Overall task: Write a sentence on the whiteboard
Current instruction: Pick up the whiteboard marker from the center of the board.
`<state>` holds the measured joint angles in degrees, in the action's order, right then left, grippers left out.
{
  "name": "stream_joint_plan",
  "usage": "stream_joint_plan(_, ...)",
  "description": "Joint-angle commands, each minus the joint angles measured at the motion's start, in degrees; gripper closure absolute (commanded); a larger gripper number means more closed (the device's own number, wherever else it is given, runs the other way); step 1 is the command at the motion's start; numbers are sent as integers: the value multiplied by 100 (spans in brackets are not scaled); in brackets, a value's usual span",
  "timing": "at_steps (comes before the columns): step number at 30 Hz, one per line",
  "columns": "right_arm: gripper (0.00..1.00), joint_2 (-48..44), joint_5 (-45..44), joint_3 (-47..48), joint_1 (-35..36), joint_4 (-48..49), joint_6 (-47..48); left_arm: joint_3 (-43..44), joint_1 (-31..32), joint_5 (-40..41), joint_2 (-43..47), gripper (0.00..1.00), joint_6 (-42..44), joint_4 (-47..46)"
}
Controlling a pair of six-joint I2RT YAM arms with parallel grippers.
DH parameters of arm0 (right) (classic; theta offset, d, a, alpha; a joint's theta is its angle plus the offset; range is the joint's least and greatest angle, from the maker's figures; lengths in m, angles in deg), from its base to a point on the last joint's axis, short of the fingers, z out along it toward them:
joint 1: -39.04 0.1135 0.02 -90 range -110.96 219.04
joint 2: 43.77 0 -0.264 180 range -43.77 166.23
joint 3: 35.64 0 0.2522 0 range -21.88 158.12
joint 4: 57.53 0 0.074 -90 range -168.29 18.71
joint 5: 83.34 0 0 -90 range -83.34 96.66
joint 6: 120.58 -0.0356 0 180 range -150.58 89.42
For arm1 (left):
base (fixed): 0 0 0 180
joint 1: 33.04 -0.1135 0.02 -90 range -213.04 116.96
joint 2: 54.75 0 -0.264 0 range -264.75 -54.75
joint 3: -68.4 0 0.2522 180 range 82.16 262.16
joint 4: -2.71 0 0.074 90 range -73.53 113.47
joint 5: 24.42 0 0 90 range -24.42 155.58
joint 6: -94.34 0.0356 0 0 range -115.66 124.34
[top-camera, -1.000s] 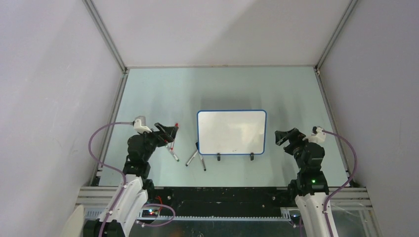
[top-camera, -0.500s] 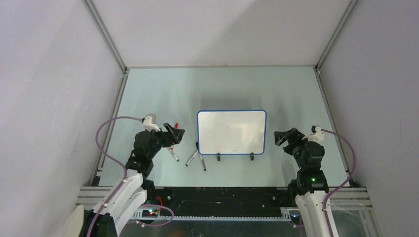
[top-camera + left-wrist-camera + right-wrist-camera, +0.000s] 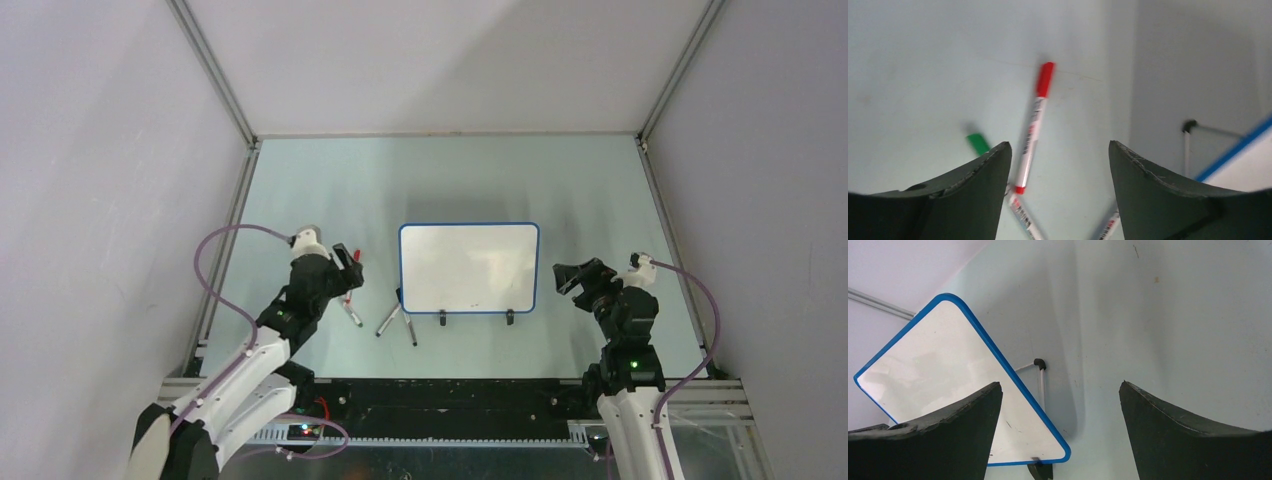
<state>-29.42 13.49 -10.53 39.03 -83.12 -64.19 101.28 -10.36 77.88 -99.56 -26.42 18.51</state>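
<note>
Fetching a pen, with nothing written yet: left tool (image 3: 1059, 145) released and empty over the red pen (image 3: 1034, 130), blank whiteboard (image 3: 468, 267) off to its right, right tool (image 3: 1060, 385) released too at the far side; next, probably lower astride the pen and clench.

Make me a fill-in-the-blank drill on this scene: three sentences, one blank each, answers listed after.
1. The whiteboard has a thin ____ rim.
2. In the left wrist view, below the open left gripper, the one marker shown whole has a ____ cap.
3. The right gripper stands open and holds ____.
Missing words: blue; red; nothing.
</note>
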Motion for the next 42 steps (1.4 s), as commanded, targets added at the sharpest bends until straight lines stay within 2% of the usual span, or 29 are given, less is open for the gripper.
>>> stream_joint_plan(1,9,-13,58,-3,-13,252,85,464,23,1660,-125,25,-1089,1376)
stream_joint_plan(2,9,-5,56,-4,-10,256,83,621,25,1789,-175,25,-1483,1883)
stream_joint_plan(4,9,18,55,5,-16,263,78,789,18,1770,-223,26,-1689,2360)
stream_joint_plan(5,9,26,49,10,-14,270,75,792,22,1406,-226,31,-1657,2366)
stream_joint_plan(7,9,55,47,6,-11,287,66,755,47,800,-252,34,-1593,2347)
stream_joint_plan(8,9,76,51,3,-14,287,65,735,95,602,-254,34,-1413,2281)
stream_joint_plan(11,9,125,55,13,-15,295,61,715,279,-679,-173,33,-684,2079)
stream_joint_plan(15,10,124,55,15,-12,294,65,385,632,-871,373,29,-267,1808)
stream_joint_plan(20,10,100,60,11,-15,267,73,120,956,-934,641,31,-181,1566)
stream_joint_plan(31,9,163,86,-7,-13,309,73,739,2252,31,-1160,37,13,1855)
stream_joint_plan(37,10,216,90,-1,-11,317,66,1074,2437,256,-1953,40,25,1997)
stream_joint_plan(40,10,248,97,14,-16,325,65,1185,2448,497,-2181,49,-69,2159)
stream_joint_plan(42,10,270,107,8,-15,338,65,1215,2449,618,-2278,51,-182,2203)
